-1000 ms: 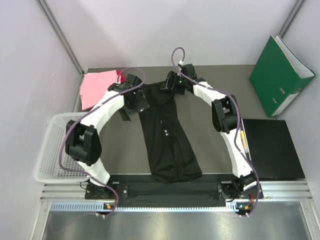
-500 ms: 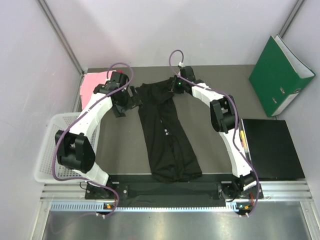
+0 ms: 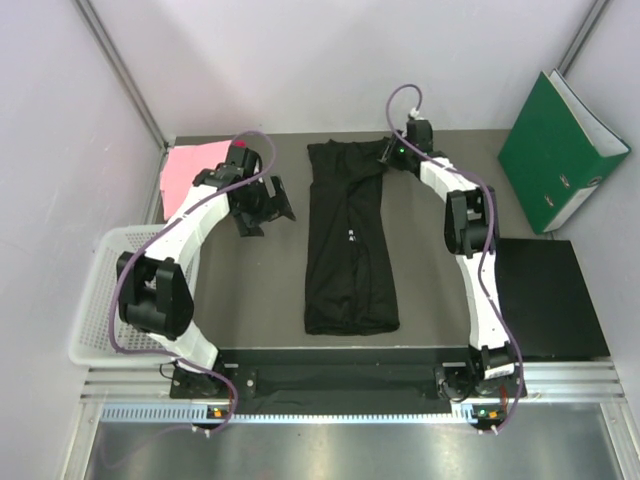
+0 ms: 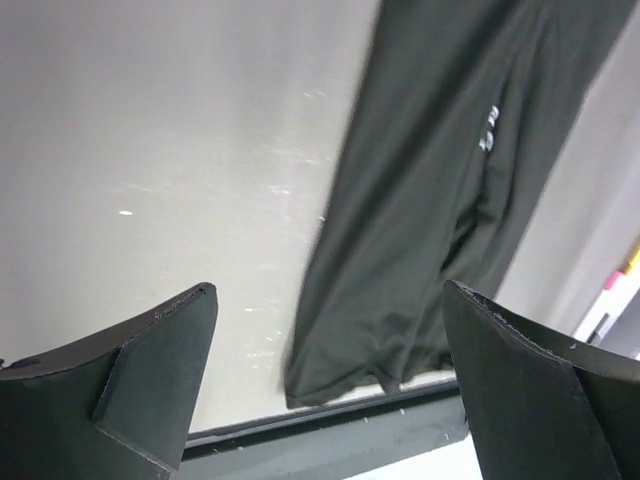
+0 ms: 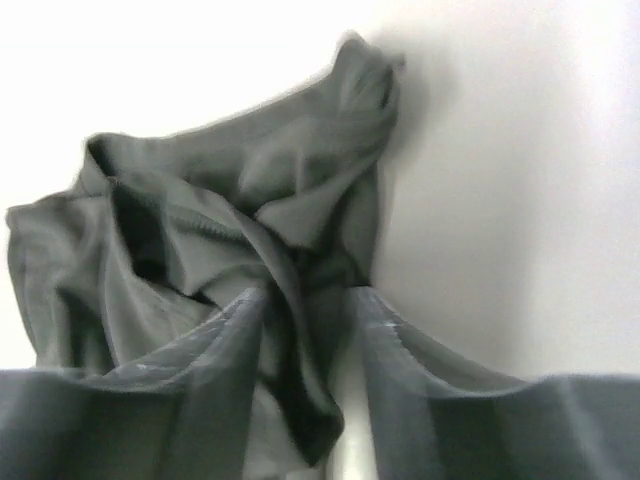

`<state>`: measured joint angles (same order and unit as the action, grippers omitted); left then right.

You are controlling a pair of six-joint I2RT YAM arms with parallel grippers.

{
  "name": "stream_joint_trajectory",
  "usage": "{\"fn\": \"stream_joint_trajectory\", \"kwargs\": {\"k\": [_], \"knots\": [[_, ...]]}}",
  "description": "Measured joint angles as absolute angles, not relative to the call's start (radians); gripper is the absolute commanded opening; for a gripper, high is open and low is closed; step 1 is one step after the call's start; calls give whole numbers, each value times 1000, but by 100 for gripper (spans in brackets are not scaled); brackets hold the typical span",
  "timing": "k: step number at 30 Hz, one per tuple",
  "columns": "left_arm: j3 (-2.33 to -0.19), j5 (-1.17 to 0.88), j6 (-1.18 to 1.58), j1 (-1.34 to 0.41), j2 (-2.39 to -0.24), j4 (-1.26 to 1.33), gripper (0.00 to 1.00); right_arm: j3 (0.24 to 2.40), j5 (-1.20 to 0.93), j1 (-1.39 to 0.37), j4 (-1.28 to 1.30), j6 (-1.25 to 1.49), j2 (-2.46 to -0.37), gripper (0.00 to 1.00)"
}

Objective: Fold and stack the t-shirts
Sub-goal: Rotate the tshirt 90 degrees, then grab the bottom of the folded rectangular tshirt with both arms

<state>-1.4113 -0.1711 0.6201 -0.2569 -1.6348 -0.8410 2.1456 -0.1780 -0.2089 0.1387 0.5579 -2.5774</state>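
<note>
The black shirt (image 3: 348,250) lay along the middle of the tabletop (image 3: 425,290), folded into a long narrow strip running near to far. Small white lettering showed at mid-length, and the far end was bunched. It looked light, thin and limp. Lifted by one point it would likely sag and fall open, so the sound hold would be at both corners of one end, pinched through all layers. The pink shirt (image 3: 192,172) lay flat at the far left corner, by its look just as soft. The right tool (image 3: 390,155) was letting go of the strip's rumpled far right corner. The left tool (image 3: 268,208) hung spread and empty, left of the strip and apart from it.
</note>
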Motion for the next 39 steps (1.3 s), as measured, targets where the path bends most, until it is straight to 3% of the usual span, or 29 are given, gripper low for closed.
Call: {"fn": "stream_joint_trajectory", "kwargs": {"k": [4, 9, 14, 21, 31, 39], "knots": [[-1408, -248, 617, -261, -1645, -827, 98, 2141, -184, -172, 115, 548, -2561, 99], [-1381, -325, 617, -324, -1645, -779, 97, 1818, -185, -170, 122, 492, -2322, 100], [-1378, -339, 621, -523, -1662, -757, 92, 1331, -245, -191, 100, 492, -1876, 100], [-1338, -336, 685, -761, -1744, -718, 79, 965, -310, -195, 130, 499, -1436, 99], [-1172, -330, 818, -882, -1744, -620, 60, 765, -327, -194, 279, 496, -1205, 100], [-1187, -297, 882, -1003, -1769, -564, 55, 737, -344, -194, 332, 473, -1098, 100]]}}
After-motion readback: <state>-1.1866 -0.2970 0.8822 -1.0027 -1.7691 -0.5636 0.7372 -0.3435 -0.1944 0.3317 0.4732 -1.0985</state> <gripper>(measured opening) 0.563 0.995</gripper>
